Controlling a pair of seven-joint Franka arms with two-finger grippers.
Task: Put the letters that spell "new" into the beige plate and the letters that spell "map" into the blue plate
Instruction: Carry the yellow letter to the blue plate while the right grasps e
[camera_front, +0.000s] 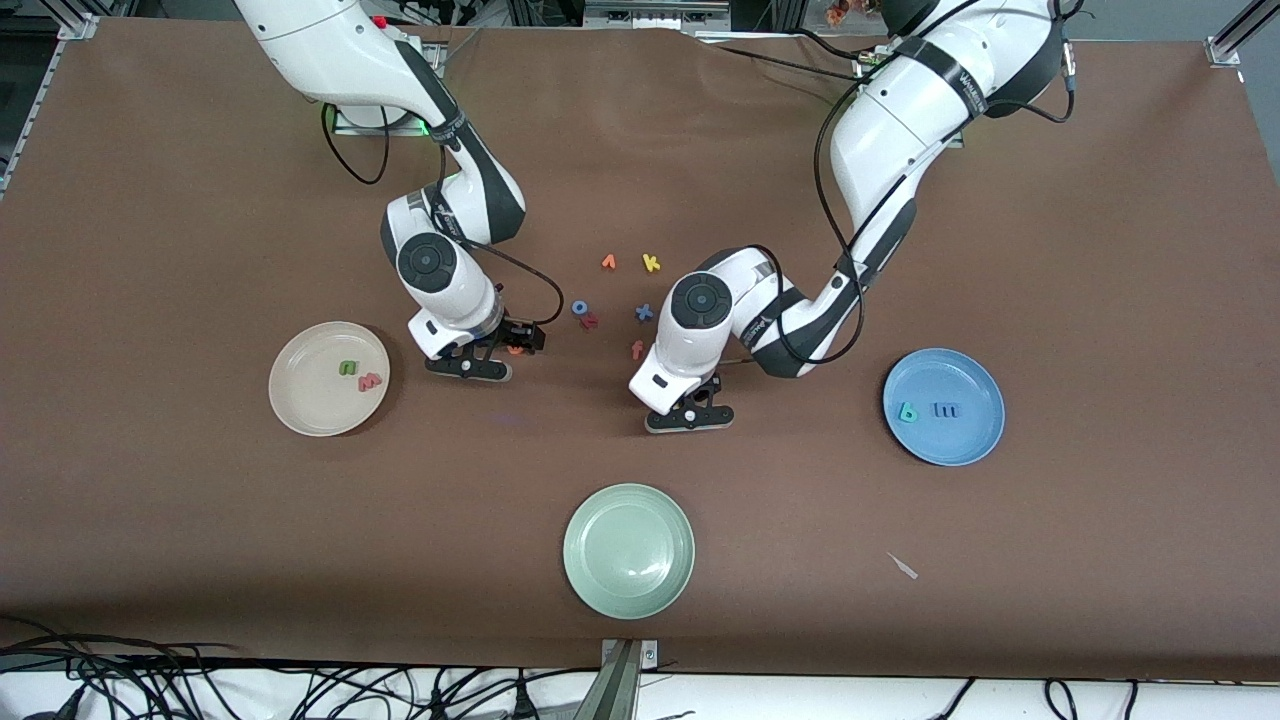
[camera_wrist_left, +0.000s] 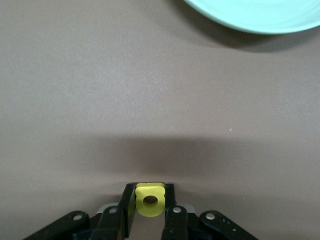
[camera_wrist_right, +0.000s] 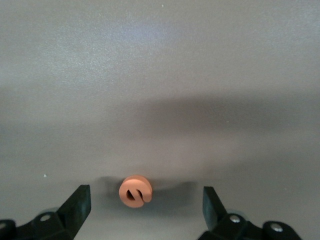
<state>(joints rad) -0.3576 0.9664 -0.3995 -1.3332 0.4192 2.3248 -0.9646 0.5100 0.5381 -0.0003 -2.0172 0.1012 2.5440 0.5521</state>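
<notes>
Letters read plainly: left gripper (camera_wrist_left: 150, 210) pinches yellow p (camera_wrist_left: 149, 199); right gripper (camera_wrist_right: 145, 202) gapes around orange e (camera_wrist_right: 135, 191).

Left claw (camera_wrist_left: 149, 210) low and clamped tight, right claw (camera_wrist_right: 142, 202) low with fingers spread wide.
</notes>
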